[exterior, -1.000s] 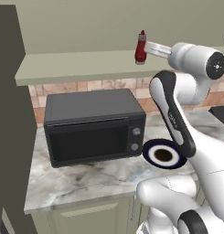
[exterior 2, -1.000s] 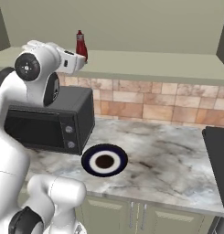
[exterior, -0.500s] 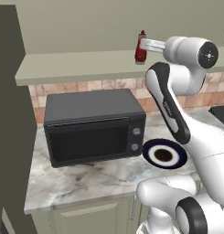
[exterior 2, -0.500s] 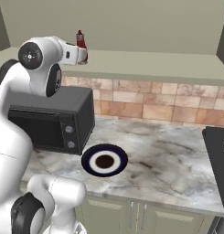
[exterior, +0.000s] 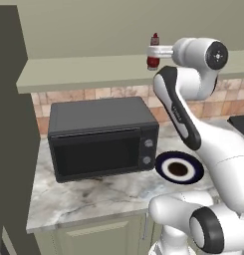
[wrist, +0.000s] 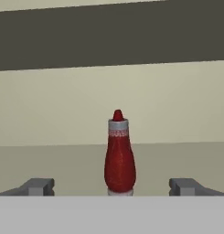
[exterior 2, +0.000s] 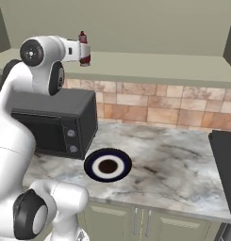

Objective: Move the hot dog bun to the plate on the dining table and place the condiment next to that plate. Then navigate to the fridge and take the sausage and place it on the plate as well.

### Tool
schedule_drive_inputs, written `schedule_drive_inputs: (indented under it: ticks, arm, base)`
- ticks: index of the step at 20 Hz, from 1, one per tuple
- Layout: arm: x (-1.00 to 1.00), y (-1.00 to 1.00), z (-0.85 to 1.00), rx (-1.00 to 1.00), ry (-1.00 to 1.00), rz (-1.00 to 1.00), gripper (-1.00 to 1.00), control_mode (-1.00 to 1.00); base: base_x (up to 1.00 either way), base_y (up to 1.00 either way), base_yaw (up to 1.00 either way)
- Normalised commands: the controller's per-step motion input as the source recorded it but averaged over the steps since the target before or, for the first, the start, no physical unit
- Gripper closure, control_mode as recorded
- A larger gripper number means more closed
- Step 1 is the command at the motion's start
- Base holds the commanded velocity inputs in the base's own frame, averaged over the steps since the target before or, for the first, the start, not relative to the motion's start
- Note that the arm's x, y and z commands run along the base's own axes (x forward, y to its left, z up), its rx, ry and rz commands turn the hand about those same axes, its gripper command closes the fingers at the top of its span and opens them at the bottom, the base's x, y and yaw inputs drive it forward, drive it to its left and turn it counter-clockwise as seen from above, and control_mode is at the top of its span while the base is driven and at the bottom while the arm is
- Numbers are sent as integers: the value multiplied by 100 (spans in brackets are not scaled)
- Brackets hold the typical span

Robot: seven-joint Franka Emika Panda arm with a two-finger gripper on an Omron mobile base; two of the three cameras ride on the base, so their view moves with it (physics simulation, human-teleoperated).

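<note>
While the white arm is stretched up toward the shelf point(exterior: 83, 69), a marble-topped table point(exterior: 93, 191) with pale green cabinet fronts below is seen across the lower part of both base views, backed by a band of tan and brown tiles. On this table a black microwave point(exterior: 101, 137) is set at about nine o'clock from a dark blue plate point(exterior: 179, 169) with a white centre and a brown spot in its middle; the two are near each other but apart. A dark slab is seen at the table's right edge in the right base view, cut off by the frame.

Above the tiles, the long pale green shelf is run along the wall, and the condiment point(wrist: 119, 155) is stood upright on it, a red bottle with a narrow neck, a pale collar and a red tip.

The end effector point(wrist: 113, 186) is held level with the bottle, its jaws spread wide. In the hand view one finger tip is seen at about nine o'clock and the other at three o'clock from the bottle's base, each well clear of it, with the bottle centred between them and not touched. In the left base view the condiment is partly covered by the end effector.
</note>
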Motion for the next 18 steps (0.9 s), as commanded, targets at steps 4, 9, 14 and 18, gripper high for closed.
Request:
schedule_drive_inputs:
  ticks: [4,9,14,18]
  arm:
    - [44,1,-9,-9,0,0,-100,-100]
    - [35,-3,-9,2,1,0,-100,-100]
    - [19,-17,-13,3,0,1,-100,-100]
    - [18,-5,-7,1,0,0,-100,-100]
  base:
    - [0,0,0]
    - [0,0,0]
    - [0,0,0]
    - [0,0,0]
